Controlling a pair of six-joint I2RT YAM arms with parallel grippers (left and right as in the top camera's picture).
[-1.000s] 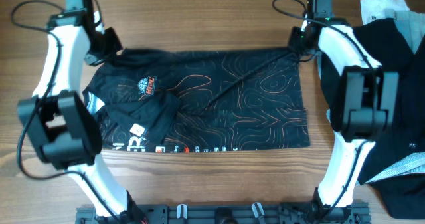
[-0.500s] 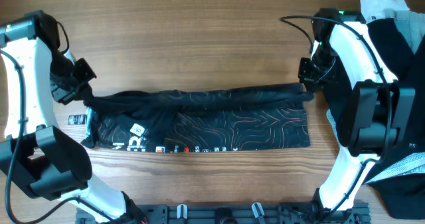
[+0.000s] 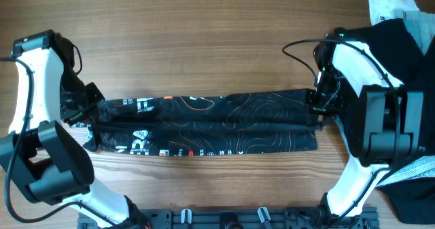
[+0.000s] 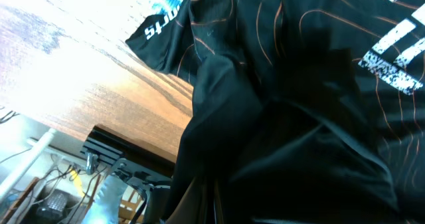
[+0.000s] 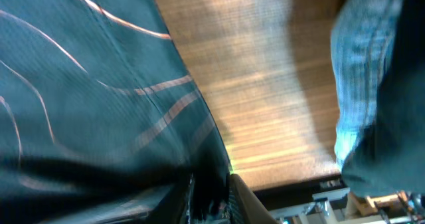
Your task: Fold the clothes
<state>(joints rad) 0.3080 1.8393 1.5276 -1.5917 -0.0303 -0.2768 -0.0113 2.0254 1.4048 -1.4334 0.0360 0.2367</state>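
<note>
The black T-shirt [image 3: 204,124] with orange contour lines lies as a long folded band across the table, white lettering along its near edge. My left gripper [image 3: 90,110] is shut on its left end; in the left wrist view the fingertips show at the bottom edge, against the black cloth. My right gripper [image 3: 315,108] is opening at the right end; in the right wrist view the black fabric [image 5: 86,98] is at the fingertips [image 5: 242,197].
A pile of other clothes [image 3: 401,59], black and white, lies at the right edge of the table, close behind the right arm; light blue cloth [image 5: 372,84] shows in the right wrist view. The rail of the arm mounts [image 3: 224,219] runs along the near edge.
Both grippers pulled the shirt's far edge toward the near edge. The fold has gone from a wide spread to a narrow band, with the folded layer now lying over the lower half.
</note>
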